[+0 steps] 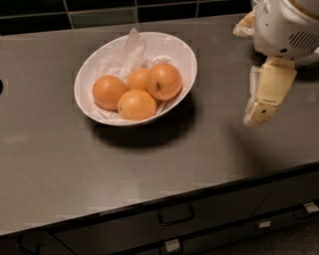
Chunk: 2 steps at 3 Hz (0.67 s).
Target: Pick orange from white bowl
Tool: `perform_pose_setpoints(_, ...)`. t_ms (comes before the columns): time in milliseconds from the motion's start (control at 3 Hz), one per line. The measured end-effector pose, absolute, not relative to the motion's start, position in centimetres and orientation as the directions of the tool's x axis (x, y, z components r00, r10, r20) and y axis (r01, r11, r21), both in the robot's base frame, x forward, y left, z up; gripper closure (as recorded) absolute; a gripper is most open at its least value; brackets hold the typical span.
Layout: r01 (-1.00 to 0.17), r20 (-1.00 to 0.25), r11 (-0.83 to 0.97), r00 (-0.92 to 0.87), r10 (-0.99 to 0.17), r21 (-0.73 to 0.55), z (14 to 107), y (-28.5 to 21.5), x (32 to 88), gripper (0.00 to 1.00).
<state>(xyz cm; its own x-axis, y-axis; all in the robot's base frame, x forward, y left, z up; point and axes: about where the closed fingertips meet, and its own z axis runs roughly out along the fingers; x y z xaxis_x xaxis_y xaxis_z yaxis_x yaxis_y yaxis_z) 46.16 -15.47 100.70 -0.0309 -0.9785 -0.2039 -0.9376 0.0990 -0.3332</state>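
The white bowl (185,52) sits on the dark counter, left of centre, lined with crinkled white paper. The orange (163,80), the biggest and deepest in colour with a dark stem dimple, lies at the bowl's right side. Three paler oranges lie beside it: one on the left (108,91), one in front (136,104), one behind (137,77). My gripper (248,74) hangs at the right, above the counter and well to the right of the bowl. It is open and empty, with one beige finger (264,97) pointing down and left.
The white arm housing (286,27) fills the top right corner and hides what is behind it. A dark tiled wall (99,10) runs along the back. The counter's front edge has drawers with handles (175,215) below it.
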Motion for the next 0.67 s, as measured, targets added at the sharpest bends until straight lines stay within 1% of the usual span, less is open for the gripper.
perform_pose_setpoints(333,-0.937,-0.204,0.093,-0.024,-0.979,-0.338,100.9,-15.2,46.2,0.0)
perform_pose_setpoints(667,-0.936,-0.197,0.045,0.027,-0.98,-0.35,101.4,-13.5,47.0,0.0)
